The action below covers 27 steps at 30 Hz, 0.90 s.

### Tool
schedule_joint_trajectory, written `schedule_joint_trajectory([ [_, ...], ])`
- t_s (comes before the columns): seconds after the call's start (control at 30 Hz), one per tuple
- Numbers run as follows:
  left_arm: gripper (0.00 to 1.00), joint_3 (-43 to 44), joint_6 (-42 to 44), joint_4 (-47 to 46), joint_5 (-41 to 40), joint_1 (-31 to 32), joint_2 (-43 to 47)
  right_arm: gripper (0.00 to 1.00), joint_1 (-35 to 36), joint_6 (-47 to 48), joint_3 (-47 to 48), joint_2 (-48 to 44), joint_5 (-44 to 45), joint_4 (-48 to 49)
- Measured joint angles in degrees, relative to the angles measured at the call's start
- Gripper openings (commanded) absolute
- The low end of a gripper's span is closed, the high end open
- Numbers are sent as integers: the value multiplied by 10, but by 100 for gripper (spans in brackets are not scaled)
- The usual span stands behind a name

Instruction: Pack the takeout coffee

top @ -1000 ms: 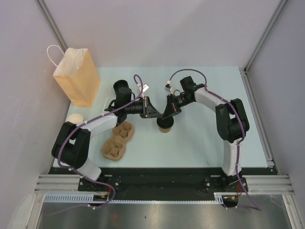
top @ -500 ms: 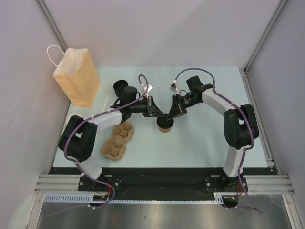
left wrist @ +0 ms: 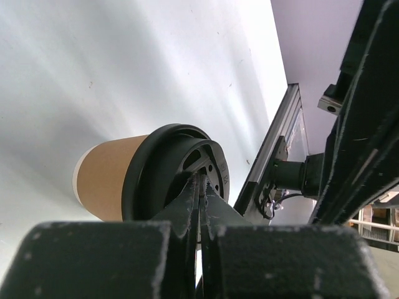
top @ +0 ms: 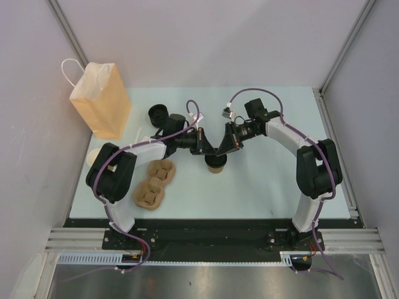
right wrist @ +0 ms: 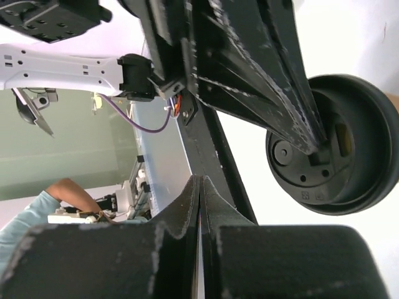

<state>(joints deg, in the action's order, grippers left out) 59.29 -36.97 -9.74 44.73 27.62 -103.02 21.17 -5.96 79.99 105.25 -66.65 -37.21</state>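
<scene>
The takeout coffee (top: 215, 164) stands upright mid-table, a brown paper cup with a black lid (left wrist: 177, 171). In the top view my left gripper (top: 209, 153) and right gripper (top: 221, 151) meet just above it from either side. The left wrist view shows the left gripper (left wrist: 201, 179) shut, its tips resting on the lid's top and holding nothing. In the right wrist view the right gripper (right wrist: 199, 180) is shut and empty, a little off the lid (right wrist: 333, 149), and the left fingers (right wrist: 274, 81) press on that lid. The paper bag (top: 100, 99) stands at the far left.
A stack of black lids (top: 158, 114) sits behind the left arm. A brown pulp cup carrier (top: 154, 182) lies left of the coffee. A lidless tan cup (top: 96, 156) shows partly behind the left arm's elbow. Grey walls and metal rails border the table.
The left arm has reached further right and its jaws have stayed shut, resting on the lid. The right arm's elbow has swung out to the right. The cup has not moved.
</scene>
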Motion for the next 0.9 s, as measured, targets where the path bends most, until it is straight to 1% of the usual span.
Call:
schedule_joint_trajectory([
  [0.23, 0, 1, 1, 1, -5, 3, 0, 0, 8, 2, -3, 10, 13, 15],
  [0.3, 0, 1, 4, 1, -5, 4, 0, 0, 12, 12, -9, 27, 21, 15],
  [0.37, 0, 2, 6, 3, -5, 4, 0, 0, 15, 19, -24, 66, 29, 16],
  [0.43, 0, 3, 9, 5, -6, 4, 0, 0, 13, 16, -40, 89, -23, -2],
  [0.47, 0, 3, 10, 6, -7, 4, 0, 0, 13, 18, -45, 91, -31, -7],
  [0.67, 0, 5, 11, 10, -8, 4, 0, 0, 4, 16, -57, 73, -23, -5],
  [0.73, 0, 5, 11, 10, -8, 5, 0, 0, 1, 15, -65, 56, -10, 3],
  [0.9, 0, 5, 11, 10, -8, 5, 0, 0, -9, -3, -71, 0, -9, 33],
])
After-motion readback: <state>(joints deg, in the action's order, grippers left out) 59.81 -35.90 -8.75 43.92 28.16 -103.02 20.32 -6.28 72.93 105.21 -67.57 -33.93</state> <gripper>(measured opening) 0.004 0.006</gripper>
